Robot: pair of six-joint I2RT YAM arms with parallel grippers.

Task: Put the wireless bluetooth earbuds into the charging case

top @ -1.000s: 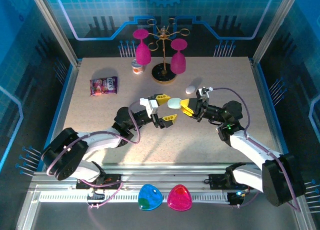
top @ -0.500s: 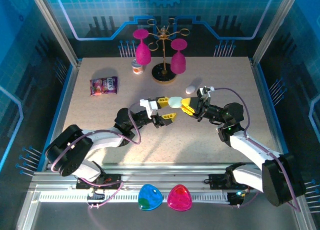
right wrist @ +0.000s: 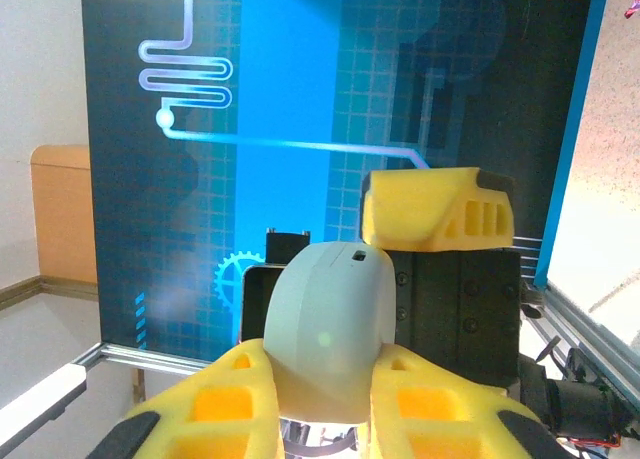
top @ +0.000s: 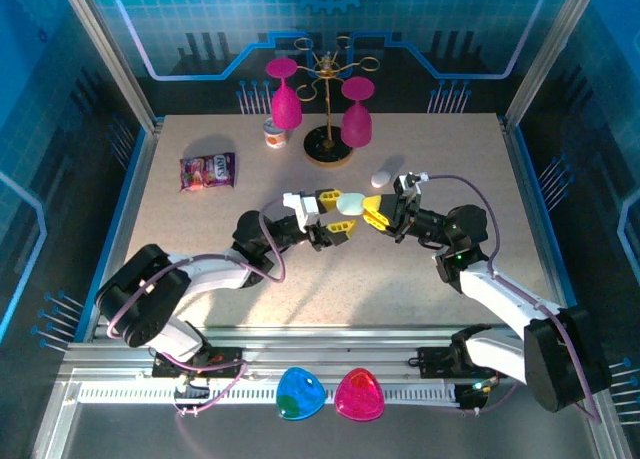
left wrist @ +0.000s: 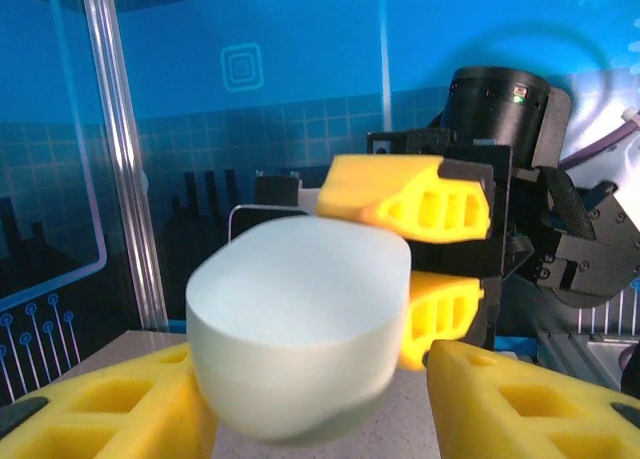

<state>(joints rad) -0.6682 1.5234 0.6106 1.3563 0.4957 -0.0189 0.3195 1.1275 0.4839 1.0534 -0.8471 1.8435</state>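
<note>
- The left arm (top: pixel 200 274) stretches high above the table (top: pixel 180 229) from the near left corner, bent at the elbow, with its wrist reaching toward the middle.
- The right arm (top: pixel 500 289) rises from the near right corner and folds back toward the middle, a thin lilac cable (top: pixel 455 179) looping over it.
- The two wrists meet nose to nose above the middle of the table, a little toward the far edge.
- The right gripper (top: pixel 364 215) is clamped on the charging case (top: pixel 348 205). In the right wrist view its yellow fingers (right wrist: pixel 210 409) press both flanks of the shell.
- The left gripper (top: pixel 338 212) has its fingers (left wrist: pixel 100 409) on either side of the same case. One touches the shell, the other shows a thin gap, so a firm grip cannot be told.
- The charging case hangs in the air between both grippers, clear of the table.
- The case is a smooth, rounded, pebble-like shell of pale mint plastic with a matte sheen.
- The finger pads are blocky yellow plastic with rectangular cut-outs, on black mounts.
- A white glossy pebble (top: pixel 381 178) lies on the table just beyond the grippers.
- Near the far edge stand a golden wire rack (top: pixel 328 79) on a dark round base, with two pink glasses (top: pixel 284 94) hung upside down, and a small cup (top: pixel 275 134).
- A crinkled foil packet (top: pixel 207 170) lies toward the left edge.
</note>
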